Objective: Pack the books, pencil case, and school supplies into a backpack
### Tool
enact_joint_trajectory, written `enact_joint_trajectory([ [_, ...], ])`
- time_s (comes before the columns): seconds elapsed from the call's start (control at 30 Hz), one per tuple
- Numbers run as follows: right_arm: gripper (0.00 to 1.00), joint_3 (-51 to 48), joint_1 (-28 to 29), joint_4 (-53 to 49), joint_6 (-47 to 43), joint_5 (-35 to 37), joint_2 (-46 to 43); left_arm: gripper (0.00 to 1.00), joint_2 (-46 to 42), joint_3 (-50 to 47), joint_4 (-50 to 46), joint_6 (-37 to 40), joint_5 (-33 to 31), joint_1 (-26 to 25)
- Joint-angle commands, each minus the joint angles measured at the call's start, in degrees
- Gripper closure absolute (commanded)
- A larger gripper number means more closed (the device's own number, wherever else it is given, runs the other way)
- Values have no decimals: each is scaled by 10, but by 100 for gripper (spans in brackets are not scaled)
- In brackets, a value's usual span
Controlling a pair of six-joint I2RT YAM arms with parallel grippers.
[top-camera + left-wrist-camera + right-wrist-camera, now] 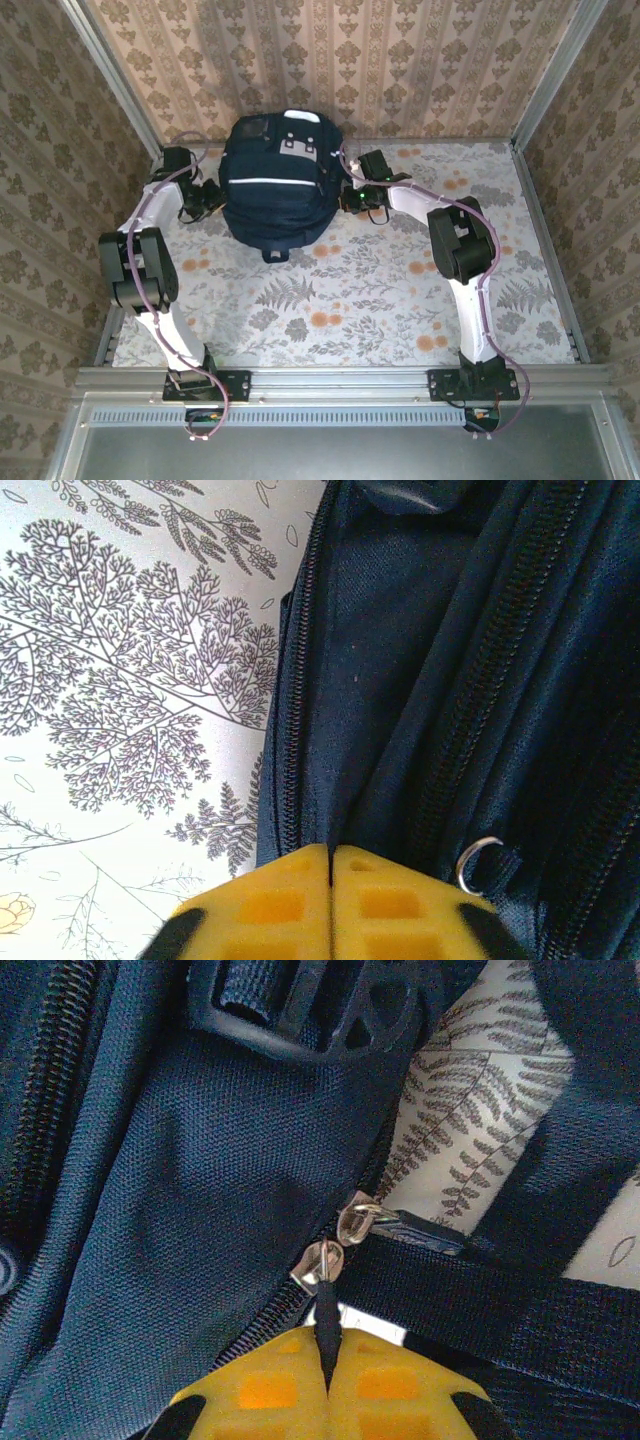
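Navy fabric marked the backpack (278,180), which stood at the far middle of the fern-printed desk (380,300) with one arm at each of its flanks.

Left tool (331,885): positioned at the backpack's left flank. Its yellow pads (275,905) were pressed together with only a hairline seam between them, tips against the fabric beside a closed zipper track (290,730). Whether any fabric was pinched could not be determined, as the seam was too dark. A small silver ring (478,864) hung from the backpack just beside the pads.

Right tool (326,1365): positioned at the backpack's right flank, clenched on the black zipper pull (326,1315), which ran from a silver slider (318,1260). A second slider (357,1222) sat just beside the first, near a black buckle (310,1005) on the backpack.
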Motion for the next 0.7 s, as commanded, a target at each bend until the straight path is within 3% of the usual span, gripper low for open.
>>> enact_joint_trajectory([
  [0.0,100,-19,-1,28,41,-22,-19,50,-31,3,0,-21,-24,-3],
  [0.07,100,-69,17,73,60,-21,-51,40,-69,-25,5,-62,-31,-17],
  [0.2,100,-147,65,127,64,-13,-109,36,-135,-64,-18,-148,-47,-61],
  [0.33,100,-202,99,173,77,3,-144,35,-181,-100,-29,-231,-69,-138],
  [0.5,100,-228,116,208,112,0,-148,40,-205,-187,33,-354,-84,-240],
  [0.67,100,-256,130,247,147,-3,-152,42,-212,-223,-6,-409,-117,-285],
])
